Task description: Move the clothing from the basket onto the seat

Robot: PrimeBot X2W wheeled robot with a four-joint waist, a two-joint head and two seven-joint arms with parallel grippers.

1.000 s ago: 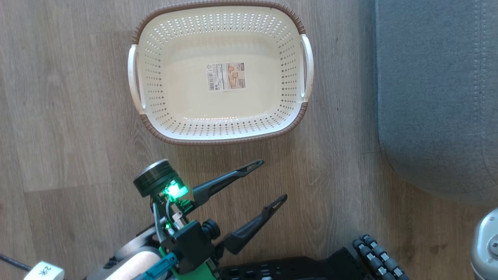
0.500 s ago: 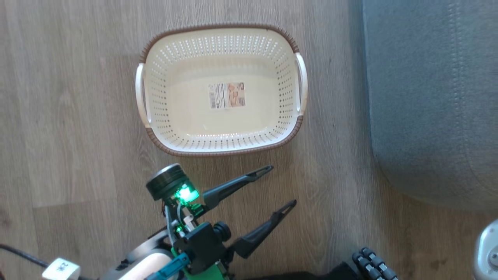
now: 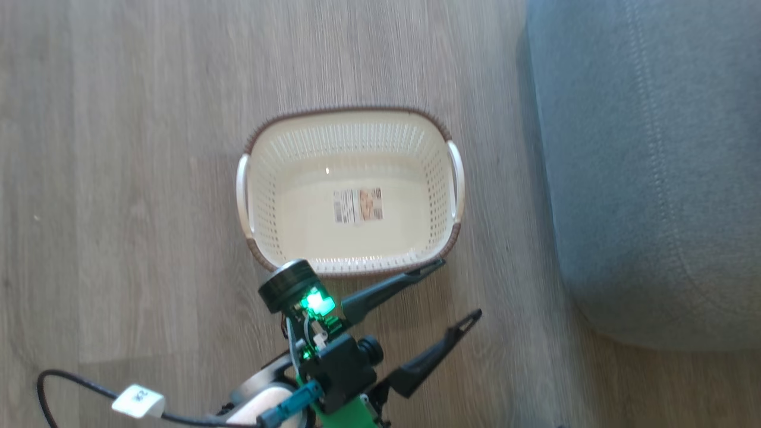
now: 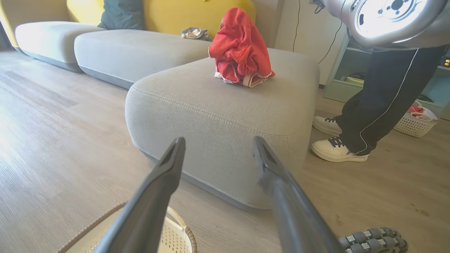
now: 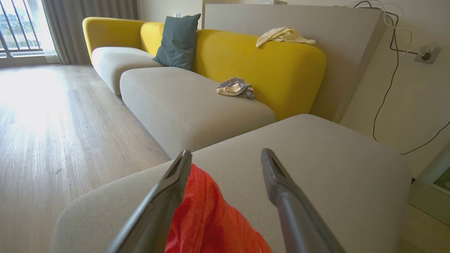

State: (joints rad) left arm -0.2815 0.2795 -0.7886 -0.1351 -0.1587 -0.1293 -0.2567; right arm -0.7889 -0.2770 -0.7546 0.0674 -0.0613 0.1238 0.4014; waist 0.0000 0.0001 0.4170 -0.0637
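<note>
The left gripper (image 3: 461, 287) is held high over the wooden floor (image 3: 119, 178), its two dark fingers spread wide and holding nothing. In the head view one fingertip lies at the near right corner of the basket (image 3: 351, 110). The basket stands on the floor with its label sticker (image 3: 358, 205) showing on its cream bottom. A black cable (image 3: 65, 380) with a white tag curls in the air to the left of the arm.

To the right of the basket, and apart from it, is the seat (image 3: 624, 178), a rounded grey cushion with a stitched line. The clothing (image 4: 240, 49) sits on top of it in a bunched red heap with white trim at its lower edge. The right gripper (image 5: 225, 154) is above the seat with its fingers parted, clasping nothing, and the red fabric lies beneath them.

Beside the seat stands a person in dark trousers (image 4: 379, 91) and white sneakers (image 4: 335, 149). Farther off, a crumpled cloth (image 5: 235, 87) lies on the next grey cushion, before a yellow backrest (image 5: 260, 66) and a teal pillow (image 5: 177, 40).
</note>
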